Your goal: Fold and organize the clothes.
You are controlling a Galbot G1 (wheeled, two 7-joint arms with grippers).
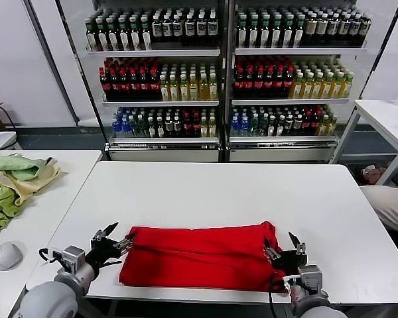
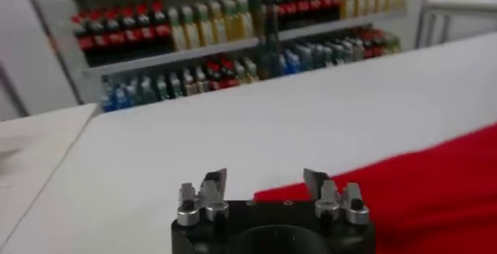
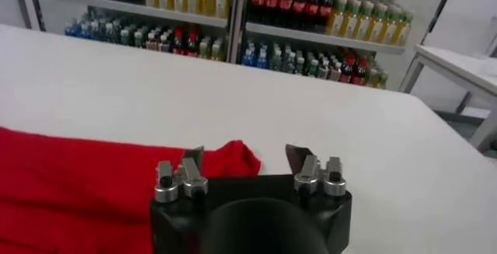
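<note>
The bright red T-shirt lies folded into a long band along the near edge of the white table, plain side up. My left gripper is open and empty at the shirt's left end, just off the cloth. My right gripper is open and empty at the shirt's right end. In the left wrist view my left gripper stands open with the red shirt beside one finger. In the right wrist view my right gripper stands open over the shirt's corner.
A heap of pale green and beige cloths and a white mouse lie on the side table at the left. Shelves of bottles stand behind the table. Another white table is at the far right.
</note>
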